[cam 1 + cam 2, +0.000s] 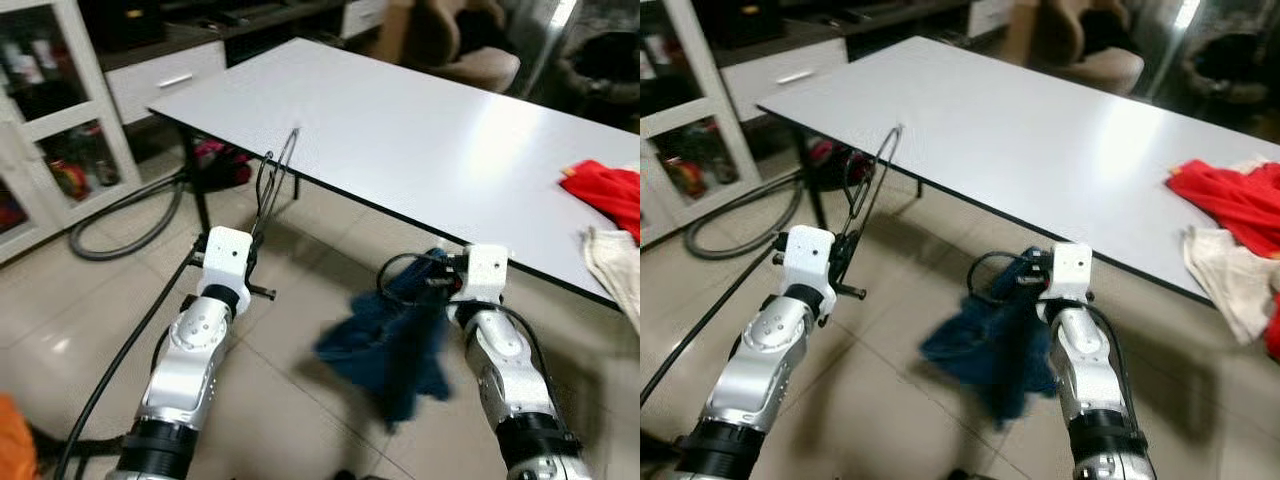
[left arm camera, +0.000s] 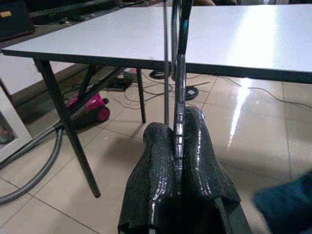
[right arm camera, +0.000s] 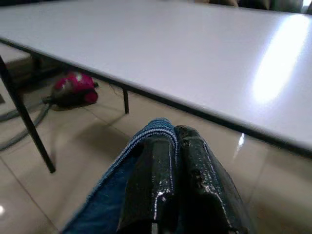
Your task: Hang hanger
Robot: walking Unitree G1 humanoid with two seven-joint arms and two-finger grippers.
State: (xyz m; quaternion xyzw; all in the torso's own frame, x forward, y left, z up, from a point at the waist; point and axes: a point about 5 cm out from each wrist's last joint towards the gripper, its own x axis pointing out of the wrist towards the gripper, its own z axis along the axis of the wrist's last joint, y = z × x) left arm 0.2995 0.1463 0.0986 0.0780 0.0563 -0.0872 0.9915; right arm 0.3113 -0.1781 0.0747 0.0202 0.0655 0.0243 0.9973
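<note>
A thin black wire hanger (image 1: 277,180) sticks up from my left gripper (image 1: 256,245), whose fingers (image 2: 195,161) are shut on its lower part; its top reaches the front edge of the white table (image 1: 400,130). My right gripper (image 1: 430,280) is shut on the edge of a dark blue garment (image 1: 390,345), which hangs down over the tiled floor in front of the table. In the right wrist view the blue cloth (image 3: 146,141) is pinched between the black fingers (image 3: 200,175).
Red clothing (image 1: 610,195) and a pale cloth (image 1: 615,265) lie at the table's right end. A grey hose (image 1: 130,215) and a pink vacuum (image 2: 90,108) lie on the floor under the table's left side. A white glass-door cabinet (image 1: 50,120) stands at the left.
</note>
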